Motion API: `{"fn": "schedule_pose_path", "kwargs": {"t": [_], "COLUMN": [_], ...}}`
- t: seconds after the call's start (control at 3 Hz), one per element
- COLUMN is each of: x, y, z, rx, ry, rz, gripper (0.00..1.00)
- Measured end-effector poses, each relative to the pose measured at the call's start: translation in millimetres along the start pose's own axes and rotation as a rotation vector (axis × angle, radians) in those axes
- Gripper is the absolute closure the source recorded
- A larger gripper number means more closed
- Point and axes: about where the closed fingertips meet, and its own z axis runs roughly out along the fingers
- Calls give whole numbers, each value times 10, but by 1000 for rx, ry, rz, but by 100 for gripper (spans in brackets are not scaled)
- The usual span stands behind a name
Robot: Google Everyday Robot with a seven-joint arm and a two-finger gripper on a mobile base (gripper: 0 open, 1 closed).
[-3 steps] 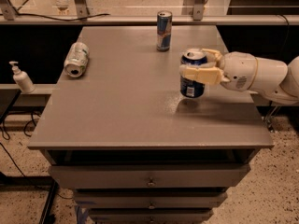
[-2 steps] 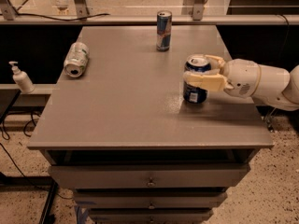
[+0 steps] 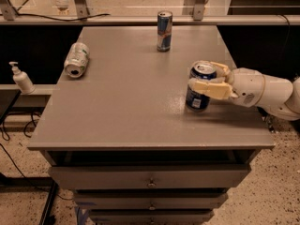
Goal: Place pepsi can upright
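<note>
Gripper (image 3: 202, 75) opens around upright pepsi can (image 3: 197, 100), table (image 3: 117, 107) right.

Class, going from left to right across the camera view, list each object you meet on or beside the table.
pump bottle → silver-and-green can, lying on its side → slim blue-and-silver can, standing → pepsi can, with the gripper opening around it, reaching in from the right.

Dim warm light; table (image 3: 126, 111) sheen by the end effector (image 3: 203, 77) opening around the pepsi can (image 3: 197, 100) at right.
</note>
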Motion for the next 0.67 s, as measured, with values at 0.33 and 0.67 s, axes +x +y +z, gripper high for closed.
{"fn": "schedule_pose_path", "kwargs": {"t": [0.33,0.67], "x": [10,27], "y": [-2,-3], "z": [-2,-1], "rx": [1,1], "ry": [2,2], "rz": [0,0], "gripper": [62,39]}}
